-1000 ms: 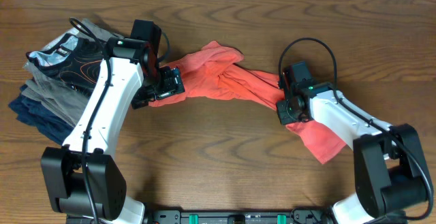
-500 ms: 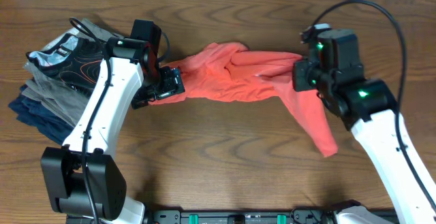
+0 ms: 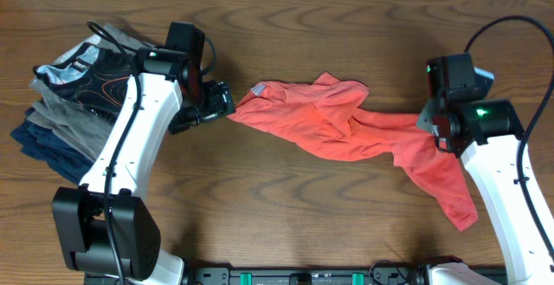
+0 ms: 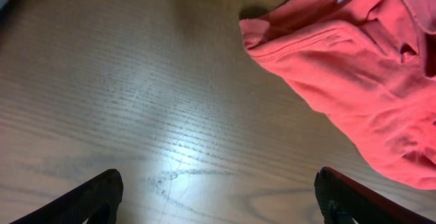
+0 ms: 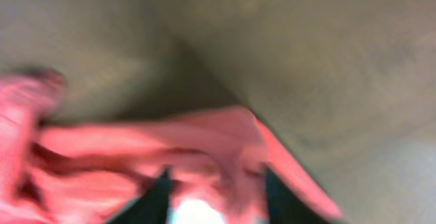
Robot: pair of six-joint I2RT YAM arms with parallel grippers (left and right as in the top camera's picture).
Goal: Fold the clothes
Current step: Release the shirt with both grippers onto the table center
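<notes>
Watching the overhead feed, I am seeing the coral-red short-sleeved T-shirt [image 3: 320, 125] lying crumpled and drawn out lengthwise across the brown wood-grain table [image 3: 286, 216]. Its collar end, with a small white sewn-in label [image 3: 258, 89], is pointing toward the robot's left. The opposite end is trailing off past the robot's right arm toward the near edge.

The left gripper [image 3: 221, 103] is hovering just beside the T-shirt's collar end, apart from the cloth. On the left wrist feed its two dark fingers [image 4: 88, 197] are standing wide apart with only bare wood between them, and the T-shirt is filling the upper right corner of that picture.

The right gripper [image 3: 430, 122] is sitting at the T-shirt's other end, where the fabric is bunching into a narrow band. The right wrist feed is badly blurred (I am reading it with care). Even so, red cloth is showing between the two dark fingers [image 5: 158, 198], so I am taking the jaws as opening to let go of the T-shirt. I cannot tell whether that part of the cloth is lifted off the wood.

Well apart from the T-shirt, beyond its collar end, a pile of folded soft garments [image 3: 69, 103] is resting. Navy blue is showing at the bottom, grey-brown above it, and a dark piece with thin orange lines on top.
</notes>
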